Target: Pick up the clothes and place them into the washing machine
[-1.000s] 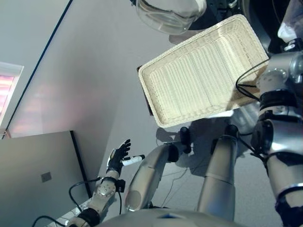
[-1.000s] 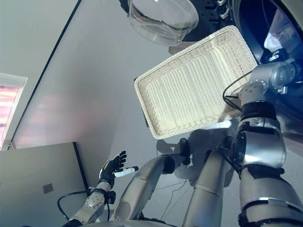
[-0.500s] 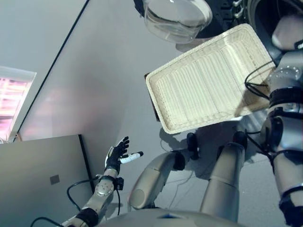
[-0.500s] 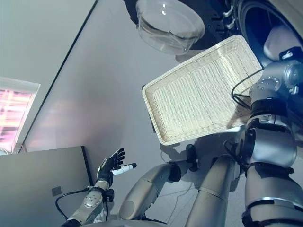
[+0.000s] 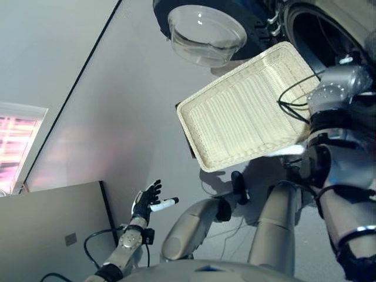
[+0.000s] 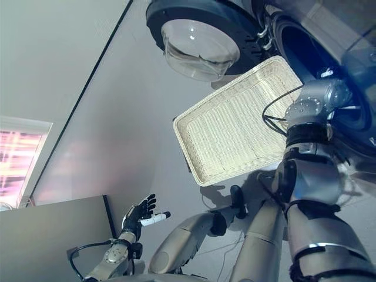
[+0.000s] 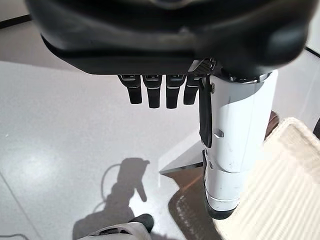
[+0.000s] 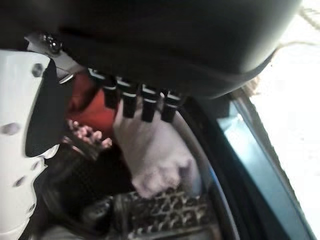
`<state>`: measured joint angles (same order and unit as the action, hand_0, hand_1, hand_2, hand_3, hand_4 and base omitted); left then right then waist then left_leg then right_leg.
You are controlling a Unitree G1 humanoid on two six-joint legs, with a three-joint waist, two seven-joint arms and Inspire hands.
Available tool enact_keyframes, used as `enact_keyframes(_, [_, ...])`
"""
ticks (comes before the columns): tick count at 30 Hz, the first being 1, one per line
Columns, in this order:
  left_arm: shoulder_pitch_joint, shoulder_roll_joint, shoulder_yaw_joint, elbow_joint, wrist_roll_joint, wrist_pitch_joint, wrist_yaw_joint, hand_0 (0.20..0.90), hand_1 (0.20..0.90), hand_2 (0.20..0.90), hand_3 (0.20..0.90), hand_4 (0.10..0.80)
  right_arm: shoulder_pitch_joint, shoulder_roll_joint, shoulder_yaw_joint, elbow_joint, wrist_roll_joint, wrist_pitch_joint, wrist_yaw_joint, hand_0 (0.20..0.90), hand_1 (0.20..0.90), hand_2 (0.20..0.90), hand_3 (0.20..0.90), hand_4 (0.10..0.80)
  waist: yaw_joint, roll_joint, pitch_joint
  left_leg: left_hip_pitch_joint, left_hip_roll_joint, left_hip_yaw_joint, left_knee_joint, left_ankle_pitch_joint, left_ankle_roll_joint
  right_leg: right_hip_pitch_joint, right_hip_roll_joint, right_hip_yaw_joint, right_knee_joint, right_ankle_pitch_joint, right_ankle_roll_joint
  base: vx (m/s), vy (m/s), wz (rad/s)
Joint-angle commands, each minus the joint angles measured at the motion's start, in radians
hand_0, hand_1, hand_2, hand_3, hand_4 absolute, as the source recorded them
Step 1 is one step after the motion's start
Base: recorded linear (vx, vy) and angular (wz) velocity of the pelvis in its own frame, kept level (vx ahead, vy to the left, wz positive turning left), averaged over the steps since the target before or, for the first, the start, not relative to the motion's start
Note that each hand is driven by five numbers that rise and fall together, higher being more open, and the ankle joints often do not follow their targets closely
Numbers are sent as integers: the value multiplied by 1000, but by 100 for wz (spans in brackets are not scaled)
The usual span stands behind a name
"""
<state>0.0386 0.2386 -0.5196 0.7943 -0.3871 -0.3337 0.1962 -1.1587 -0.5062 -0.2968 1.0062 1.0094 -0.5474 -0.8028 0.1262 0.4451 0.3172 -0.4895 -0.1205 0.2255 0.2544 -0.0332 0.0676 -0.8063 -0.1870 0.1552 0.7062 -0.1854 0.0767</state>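
- Right hand (image 8: 145, 100) out of sight in head views, past drum rim.
- Pale cloth (image 8: 155, 155) blurred; red item (image 8: 87, 107) partly hidden behind fingers.
- Washer door (image 6: 200, 41) cut by top edge.

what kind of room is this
Probably a laundry area: a front-loading washing machine stands with its round glass door swung open, an empty wicker basket sits on a brown stand before it, and pale and red clothes lie inside the drum.

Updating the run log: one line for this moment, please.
right hand: open, inside washing machine above pale cloth | left hand: open, idle | basket: empty
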Motion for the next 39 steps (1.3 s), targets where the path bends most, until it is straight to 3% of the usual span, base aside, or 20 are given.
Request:
enact_keyframes(1, [43, 36, 41, 55, -25, -19, 20, 900, 900, 900, 900, 800, -18, -114, 83, -130, -58, -97, 29, 900, 900, 900, 900, 800, -16, 75, -111, -87, 18, -37, 62, 20, -93, 82, 37, -105, -119, 30, -64, 11, 7, 6])
enact_keyframes(5, [35, 32, 34, 78, 1, -7, 29, 900, 900, 900, 900, 800, -26, -139, 85, 18, -54, -40, -1, 900, 900, 900, 900, 800, -17, 75, -115, -78, 19, -35, 62, 14, -90, 85, 38, -99, -123, 34, -63, 4, 3, 1])
enact_keyframes(10, [27, 4, 24, 82, 4, -1, 31, 900, 900, 900, 900, 800, 52, -37, 73, 41, -60, -16, 4, 900, 900, 900, 900, 800, -24, 75, -116, -71, 22, -35, 56, 15, -86, 97, 44, -97, -141, 40, -63, 3, 1, -2])
enact_keyframes(18, [26, -7, 65, 79, 57, 1, 14, 900, 900, 900, 900, 800, 182, 40, 228, 197, -91, 135, 187, 900, 900, 900, 900, 800, -28, 66, -105, -47, 49, -54, 66, 10, -86, 156, 57, -124, -192, 71, -63, -2, -8, 1])
enact_keyframes(21, [22, 0, 97, 87, 73, 14, -27, 900, 900, 900, 900, 800, 264, 88, 325, 261, -110, 231, 342, 900, 900, 900, 900, 800, -16, 16, -106, -16, 59, -65, 56, 11, -86, 205, 65, -138, -241, 99, -62, -10, -53, -1])
enact_keyframes(23, [24, 3, 102, 89, 79, 16, -35, 900, 900, 900, 900, 800, 283, 100, 348, 276, -151, 250, 356, 900, 900, 900, 900, 800, -14, 3, -110, -7, 61, -69, 50, 13, -86, 221, 66, -142, -257, 108, -61, 1, -28, -8])
enact_keyframes(25, [29, 3, 127, 109, 107, 32, -59, 900, 900, 900, 900, 800, 350, 143, 434, 355, -274, 324, 436, 900, 900, 900, 900, 800, 8, -42, -123, 22, 70, -83, 36, 18, -86, 270, 69, -161, -302, 122, -57, 5, -63, -1])
enact_keyframes(31, [25, 5, 163, 144, 161, 49, -73, 900, 900, 900, 900, 800, 444, 197, 449, 402, -341, 350, 494, 900, 900, 900, 900, 800, 33, -95, -132, 44, 76, -108, 46, 13, -80, 327, 66, -192, -329, 131, -54, -4, -31, 15])
enact_keyframes(39, [10, 24, 259, 252, 199, 48, -28, 900, 900, 900, 900, 800, 698, 245, 467, 280, -498, 341, 508, 900, 900, 900, 900, 800, 28, -245, -162, 164, 78, -161, -58, 45, -90, 478, 61, -264, -450, 163, -36, 42, -57, 28])
